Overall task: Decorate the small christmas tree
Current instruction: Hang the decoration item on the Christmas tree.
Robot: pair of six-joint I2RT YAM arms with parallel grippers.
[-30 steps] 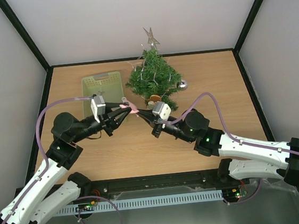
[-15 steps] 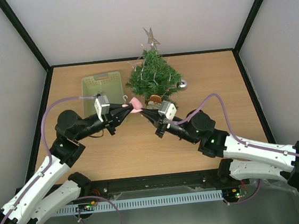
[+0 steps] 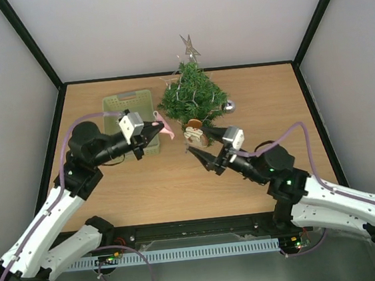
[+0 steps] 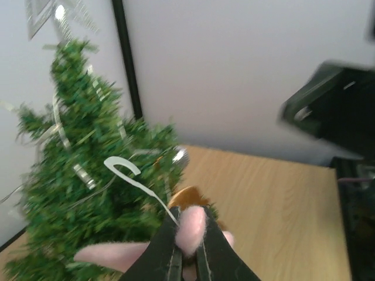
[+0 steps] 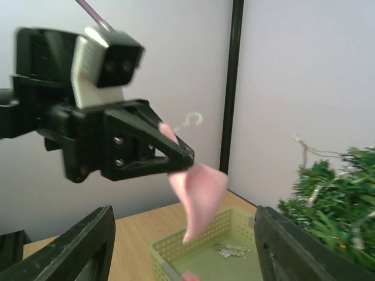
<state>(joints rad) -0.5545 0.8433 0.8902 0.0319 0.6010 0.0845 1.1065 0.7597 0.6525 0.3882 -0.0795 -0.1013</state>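
Observation:
The small christmas tree (image 3: 193,96) stands at the back middle of the table, strung with silver strands and topped by a silver star (image 3: 189,45). Just left of the tree, my left gripper (image 3: 160,129) is shut on a pink felt ornament (image 3: 168,132). In the left wrist view the ornament (image 4: 191,227) sits pinched between the jaws, and its white wire hook (image 4: 122,167) points up toward the tree (image 4: 82,193). My right gripper (image 3: 206,146) hangs open and empty in front of the tree. In its wrist view it faces the ornament (image 5: 198,193) without touching it.
A pale green basket (image 3: 119,106) stands left of the tree, behind my left gripper, with small silver bits (image 5: 233,250) on its floor. A brown ornament (image 3: 194,132) sits at the tree's front foot. At the tree's right lies a silver ball (image 3: 229,106).
My right gripper has opened, let go of the pink ornament and drawn back toward the near right. My left gripper has closed fully on the ornament and lifted it slightly toward the basket.

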